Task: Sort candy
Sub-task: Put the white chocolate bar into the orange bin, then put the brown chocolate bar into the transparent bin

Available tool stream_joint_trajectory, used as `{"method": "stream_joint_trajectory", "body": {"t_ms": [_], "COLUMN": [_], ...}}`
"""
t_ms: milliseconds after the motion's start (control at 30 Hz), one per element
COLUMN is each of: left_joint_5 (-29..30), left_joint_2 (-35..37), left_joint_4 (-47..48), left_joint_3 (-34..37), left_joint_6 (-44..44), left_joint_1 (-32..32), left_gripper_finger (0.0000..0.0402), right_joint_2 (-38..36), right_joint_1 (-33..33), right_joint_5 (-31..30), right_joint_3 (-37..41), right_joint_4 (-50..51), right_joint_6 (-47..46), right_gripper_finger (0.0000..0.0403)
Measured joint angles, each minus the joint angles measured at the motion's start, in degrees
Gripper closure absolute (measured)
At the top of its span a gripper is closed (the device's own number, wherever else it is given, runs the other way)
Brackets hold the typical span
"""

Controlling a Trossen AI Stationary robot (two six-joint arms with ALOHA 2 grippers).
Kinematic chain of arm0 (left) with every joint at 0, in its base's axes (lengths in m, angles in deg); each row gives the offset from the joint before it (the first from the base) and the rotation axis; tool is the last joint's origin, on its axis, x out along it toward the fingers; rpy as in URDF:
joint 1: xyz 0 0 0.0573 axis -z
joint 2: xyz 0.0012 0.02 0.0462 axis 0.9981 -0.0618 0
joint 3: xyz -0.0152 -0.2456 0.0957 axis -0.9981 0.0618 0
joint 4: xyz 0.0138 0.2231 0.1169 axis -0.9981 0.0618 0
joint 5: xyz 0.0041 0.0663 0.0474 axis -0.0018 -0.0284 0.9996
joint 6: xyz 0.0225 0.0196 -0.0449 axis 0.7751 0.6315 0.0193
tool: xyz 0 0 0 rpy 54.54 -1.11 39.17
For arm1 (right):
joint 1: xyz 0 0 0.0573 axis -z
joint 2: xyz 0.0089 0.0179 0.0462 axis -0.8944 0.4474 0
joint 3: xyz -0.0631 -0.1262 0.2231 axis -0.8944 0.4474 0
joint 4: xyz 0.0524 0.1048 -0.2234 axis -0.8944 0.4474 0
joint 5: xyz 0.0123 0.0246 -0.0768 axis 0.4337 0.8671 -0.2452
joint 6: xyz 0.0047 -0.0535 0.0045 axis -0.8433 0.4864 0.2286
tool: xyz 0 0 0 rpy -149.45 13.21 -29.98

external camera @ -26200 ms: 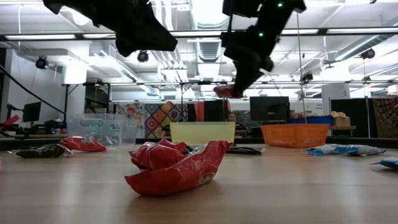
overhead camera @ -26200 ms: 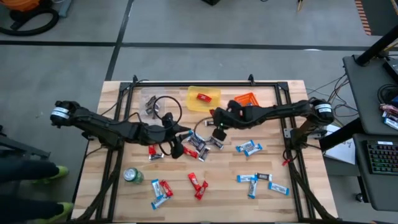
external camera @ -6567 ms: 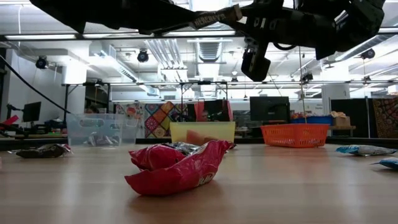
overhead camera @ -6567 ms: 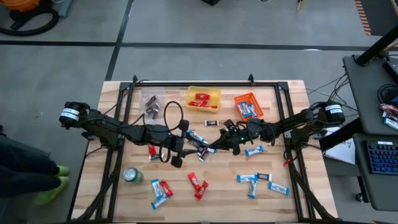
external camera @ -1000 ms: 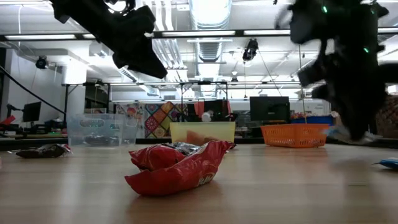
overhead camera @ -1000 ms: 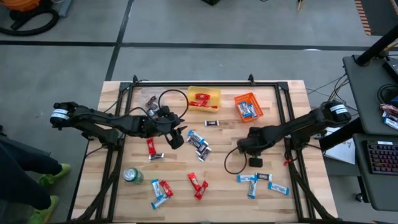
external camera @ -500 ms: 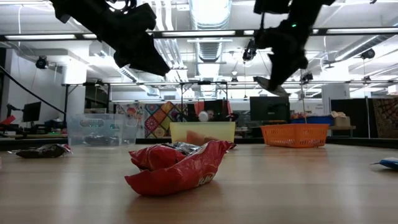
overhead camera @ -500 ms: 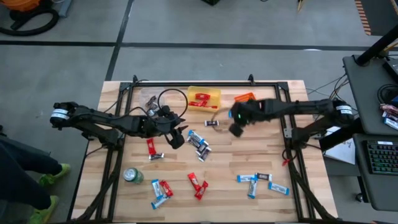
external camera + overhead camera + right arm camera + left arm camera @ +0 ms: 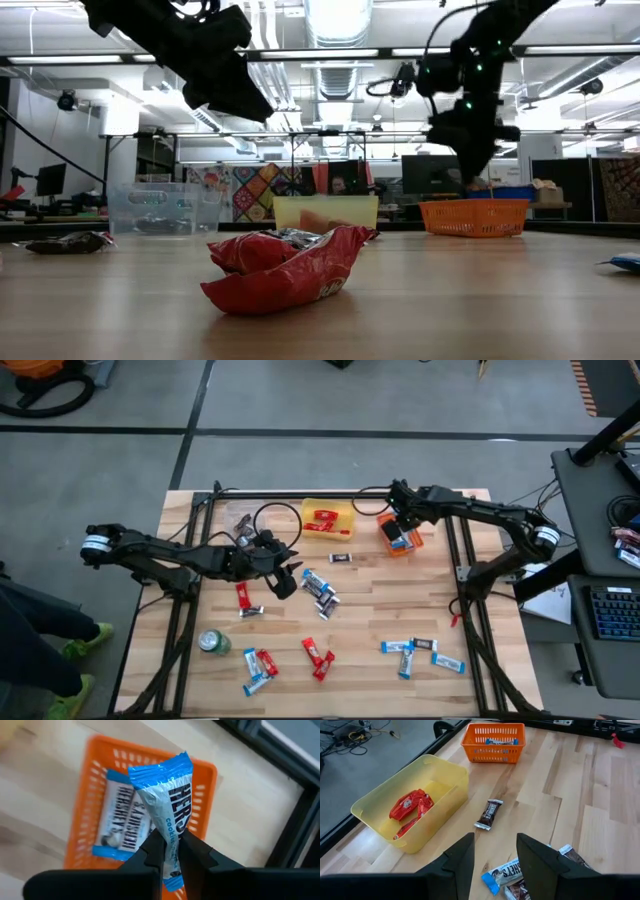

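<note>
My right gripper (image 9: 169,842) hangs over the orange basket (image 9: 150,756) at the table's far right (image 9: 400,530) and is shut on a light blue-and-white candy bar (image 9: 167,795). Two more blue-and-white bars lie flat in that basket. My left gripper (image 9: 495,865) hovers open above the table's middle (image 9: 290,575), beside a small cluster of candy (image 9: 318,588). Ahead of it a dark brown bar (image 9: 488,814) lies flat on the wood. The yellow bin (image 9: 445,772) holds red candy (image 9: 410,807). My right gripper pinches the blue-and-white bar between its two fingers near one end (image 9: 170,832). Most of the bar sticks out past the fingertips. The fingers point steeply down from above. The bar is lifted clear, above the orange basket.
A clear bin (image 9: 243,525) with dark candy stands at the far left. A green can (image 9: 212,642) sits near the front left. Loose red (image 9: 318,655) and blue (image 9: 420,652) candy lies along the near side. A crumpled red wrapper (image 9: 285,270) fills the low view's foreground.
My right gripper has risen from the table's right-middle with the blue-and-white bar. It has swung toward the far edge to above the orange basket, its wrist rolling on the way. The bar is lifted clear of the wood.
</note>
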Motion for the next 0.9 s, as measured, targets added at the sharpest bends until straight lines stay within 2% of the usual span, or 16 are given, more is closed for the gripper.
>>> {"method": "stream_joint_trajectory", "body": {"t_ms": [367, 633, 800, 900], "left_joint_5": [0.0, 0.0, -0.01, -0.02], "left_joint_2": [0.0, 0.0, 0.0, 0.0], "left_joint_4": [-0.24, -0.34, -0.41, -0.43], "left_joint_3": [0.0, 0.0, 0.0, 0.03], "left_joint_6": [0.0, -0.02, -0.02, -0.02], "left_joint_1": [0.0, 0.0, 0.0, 0.0], "left_gripper_finger": [0.0271, 0.0271, 0.0271, 0.0271], "right_joint_2": [-0.05, -0.29, -2.02, -3.43], "right_joint_1": [0.37, -0.04, -2.13, -5.04], "right_joint_5": [0.03, 0.75, 6.8, 8.1], "right_joint_3": [2.48, 2.29, 1.99, 1.72], "right_joint_4": [-2.92, -3.07, -4.83, -6.17], "right_joint_6": [0.75, 2.44, 4.61, 7.44], "right_gripper_finger": [0.0298, 0.0292, 0.0292, 0.0292]}}
